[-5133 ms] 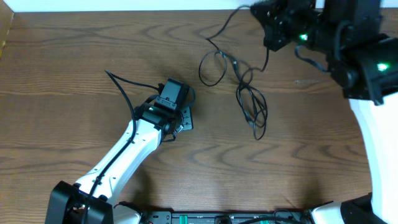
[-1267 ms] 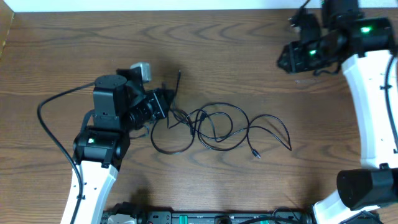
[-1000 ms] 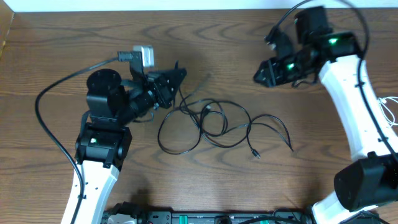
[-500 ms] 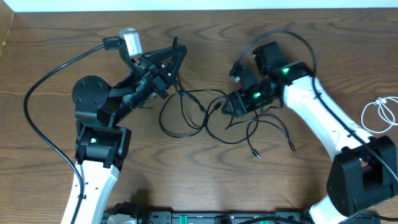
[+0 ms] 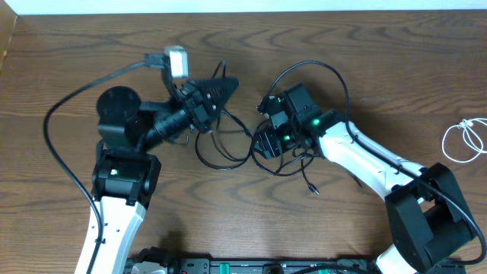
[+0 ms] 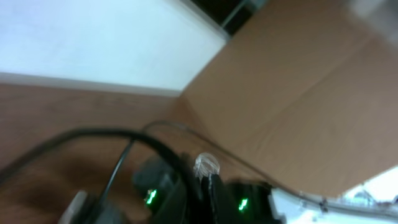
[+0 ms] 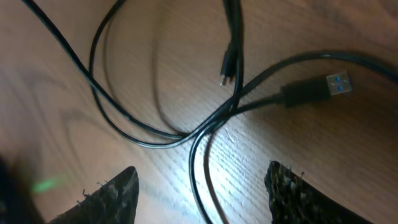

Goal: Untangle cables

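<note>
The black cables (image 5: 225, 161) lie tangled on the wooden table, mid-table in the overhead view. My left gripper (image 5: 222, 89) is raised above their left side and shut on a black cable strand that rises to it. In its wrist view the shut fingers (image 6: 206, 194) point towards the right arm. My right gripper (image 5: 264, 141) hangs low over the right part of the tangle. It is open, with a black strand (image 7: 200, 163) running between its fingertips (image 7: 111, 194). A blue-tipped USB plug (image 7: 313, 91) and a small plug (image 7: 227, 67) lie just ahead. The white cable (image 5: 462, 141) lies coiled at the far right.
A loose plug end (image 5: 312, 190) trails out on the near side of the tangle. The left arm's thick black wire (image 5: 68, 106) loops out to the left. A cardboard panel (image 6: 298, 106) and a white wall (image 6: 81, 43) stand behind the table.
The right arm has swung left and down onto the tangle, and its jaws have opened wider. The left gripper has shut and risen with its strand.
</note>
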Robot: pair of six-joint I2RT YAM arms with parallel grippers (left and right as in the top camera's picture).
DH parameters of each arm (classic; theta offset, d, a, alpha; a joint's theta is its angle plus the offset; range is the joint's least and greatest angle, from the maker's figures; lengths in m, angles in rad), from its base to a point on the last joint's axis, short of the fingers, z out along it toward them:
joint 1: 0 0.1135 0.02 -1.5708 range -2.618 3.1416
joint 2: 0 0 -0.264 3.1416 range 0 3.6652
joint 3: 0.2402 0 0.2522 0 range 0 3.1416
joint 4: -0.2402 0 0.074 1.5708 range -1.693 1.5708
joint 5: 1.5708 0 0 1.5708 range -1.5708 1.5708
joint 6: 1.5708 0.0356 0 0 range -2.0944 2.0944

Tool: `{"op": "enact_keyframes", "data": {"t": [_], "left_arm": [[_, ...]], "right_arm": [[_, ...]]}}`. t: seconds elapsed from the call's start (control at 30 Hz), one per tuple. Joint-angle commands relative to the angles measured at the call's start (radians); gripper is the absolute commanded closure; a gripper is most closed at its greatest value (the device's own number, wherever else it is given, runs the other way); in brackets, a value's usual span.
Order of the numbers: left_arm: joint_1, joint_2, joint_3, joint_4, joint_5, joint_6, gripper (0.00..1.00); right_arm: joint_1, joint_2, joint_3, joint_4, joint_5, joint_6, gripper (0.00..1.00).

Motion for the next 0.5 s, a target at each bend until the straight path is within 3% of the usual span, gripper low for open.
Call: {"op": "enact_keyframes", "data": {"t": [0.0,0.3,0.47], "left_arm": [[-0.001,0.003,0.01,-0.1,-0.03,0.161,0.92],[-0.001,0.006,0.01,-0.397,-0.321,0.355,0.92],[-0.001,0.006,0.01,-0.512,-0.505,0.37,0.92]], "right_arm": [[0.015,-0.01,-0.042,0.046,0.077,0.159,0.38],[0.049,-0.01,-0.095,0.153,0.185,0.302,0.41],[0.07,-0.01,-0.094,0.159,0.201,0.323,0.42]]}}
